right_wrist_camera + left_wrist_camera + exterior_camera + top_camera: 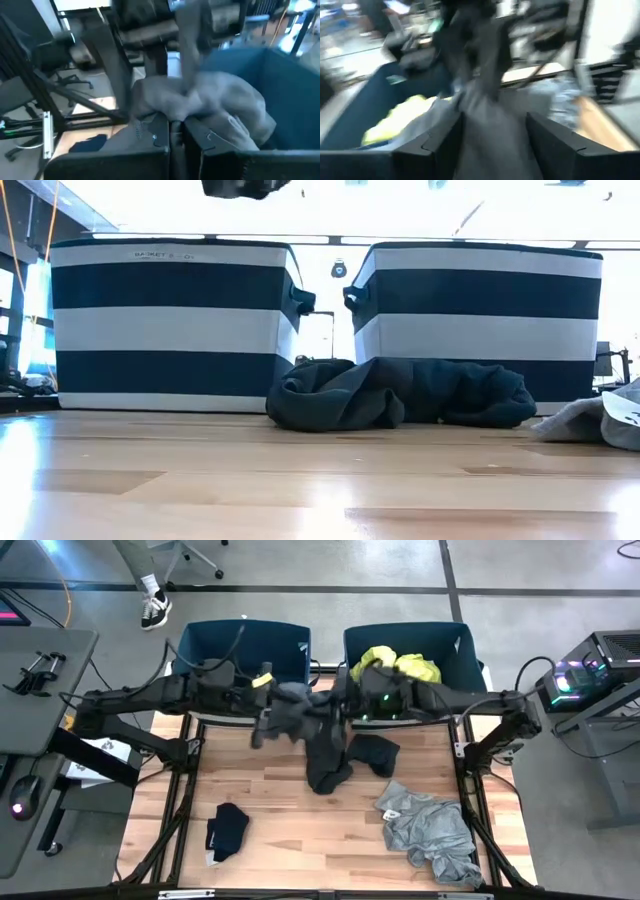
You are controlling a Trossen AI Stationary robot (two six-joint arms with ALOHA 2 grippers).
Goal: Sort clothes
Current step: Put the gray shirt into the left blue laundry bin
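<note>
A dark grey garment (298, 702) is held up between my two grippers in front of the two dark blue bins. My left gripper (270, 698) is part open around its left part and my right gripper (342, 703) is shut on its right part. It also shows in the left wrist view (490, 115) and the right wrist view (200, 100). A neon yellow garment (396, 665) lies in the right bin (455, 640). The left bin (240, 645) shows no clothes. On the table lie a dark grey garment (326, 768), a black one (376, 753), a dark navy one (228, 830) and a patterned grey-white one (432, 832). My left gripper has a thick bunch of the grey garment (492, 135) between its two fingers (437, 147); the cloth fills the gap between them. The garment is lifted clear of the table. My right gripper pinches a bunched fold of the grey garment (175, 117) between its two fingers (155, 140), which stand close together. The cloth bulges out beyond the fingertips.
The two bins stand side by side along the table's far edge (170, 320) (480, 320). The dark grey and black garments (340, 393) lie just in front of the gap between them. Bare wood (300, 840) shows near the front edge. A person's foot (155, 610) is beyond the bins.
</note>
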